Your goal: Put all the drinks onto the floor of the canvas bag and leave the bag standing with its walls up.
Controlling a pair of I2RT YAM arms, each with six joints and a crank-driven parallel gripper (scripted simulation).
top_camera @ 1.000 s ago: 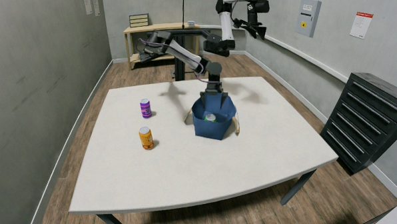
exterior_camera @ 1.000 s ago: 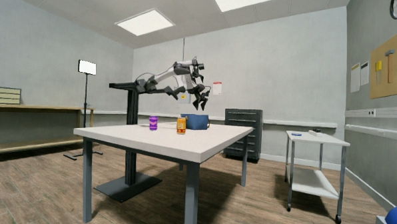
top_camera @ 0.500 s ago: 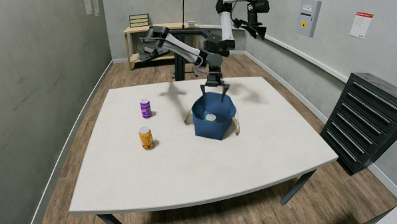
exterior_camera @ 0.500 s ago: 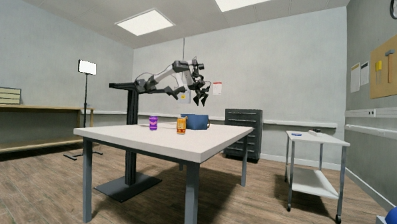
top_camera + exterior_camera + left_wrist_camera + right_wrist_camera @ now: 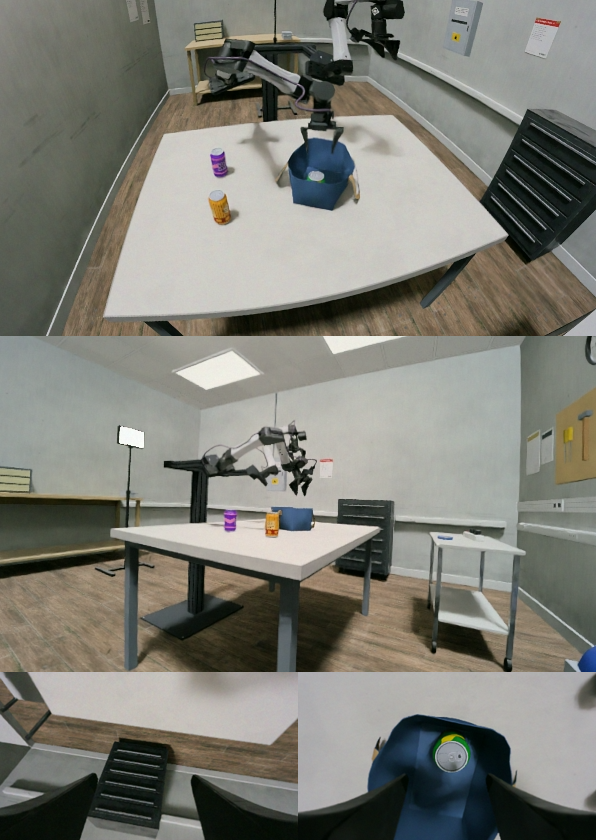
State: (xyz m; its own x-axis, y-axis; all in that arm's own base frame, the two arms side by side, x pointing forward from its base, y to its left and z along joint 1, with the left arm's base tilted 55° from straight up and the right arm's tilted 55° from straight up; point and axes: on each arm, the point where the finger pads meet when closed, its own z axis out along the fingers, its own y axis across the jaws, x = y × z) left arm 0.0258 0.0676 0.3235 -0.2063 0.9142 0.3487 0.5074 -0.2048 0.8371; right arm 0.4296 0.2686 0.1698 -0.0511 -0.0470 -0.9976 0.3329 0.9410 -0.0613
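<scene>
Purple and upright, a can (image 5: 219, 163) (image 5: 230, 521) stands on the white tabletop (image 5: 300, 260) (image 5: 250, 546) at left, with an orange can (image 5: 220, 207) (image 5: 272, 525) upright near it. To their right, a blue canvas bag (image 5: 320, 187) (image 5: 296, 519) (image 5: 438, 796) stands with its walls up, a green-and-yellow can (image 5: 316, 177) (image 5: 451, 755) upright on its floor. Above the bag, the right gripper (image 5: 321, 139) (image 5: 447, 775) points down, fingers spread around nothing. Farthest right, the left gripper (image 5: 387, 49) (image 5: 144, 775) hangs raised, its fingers wide apart and empty.

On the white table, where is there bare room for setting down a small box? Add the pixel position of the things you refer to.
Bare patches: between the orange can (image 5: 220, 207) (image 5: 272, 525) and the table's nearest edge in the top view; also beyond the bag's (image 5: 315, 194) (image 5: 296, 520) (image 5: 425, 803) cabinet-side handle. Crowded: under the right gripper (image 5: 321, 142) (image 5: 447, 775).
</scene>
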